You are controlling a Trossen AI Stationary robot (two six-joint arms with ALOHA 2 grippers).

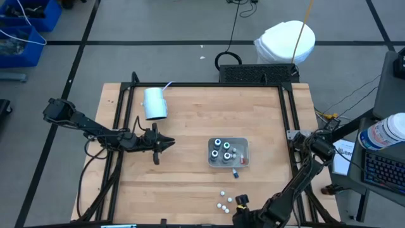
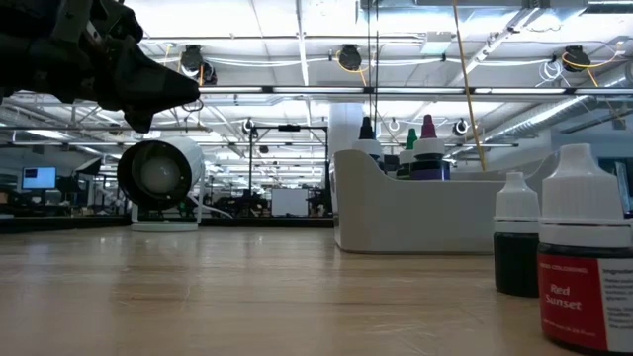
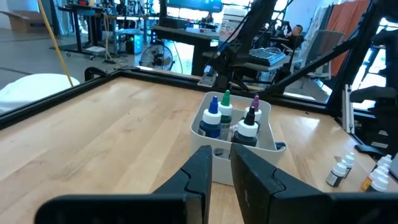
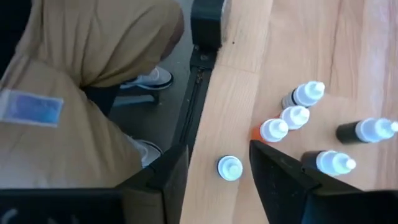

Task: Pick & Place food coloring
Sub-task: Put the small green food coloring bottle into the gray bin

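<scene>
Bottles of food coloring are standing loose in a small cluster on the tabletop near its front edge, with more sitting upright in the grey tray mid-table and one lying just beside the tray's front. The right gripper is hovering directly over the loose cluster, jaws apart; its wrist view is showing one white-capped bottle sitting between the two fingers, cap up, so its long axis is running straight toward the camera. The others are standing just off to one side. The left gripper is waiting well apart, pointing toward the tray with jaws nearly together. Judging by this, the right arm is nearer, and a straight descent should be bracketing that bottle.
</scene>
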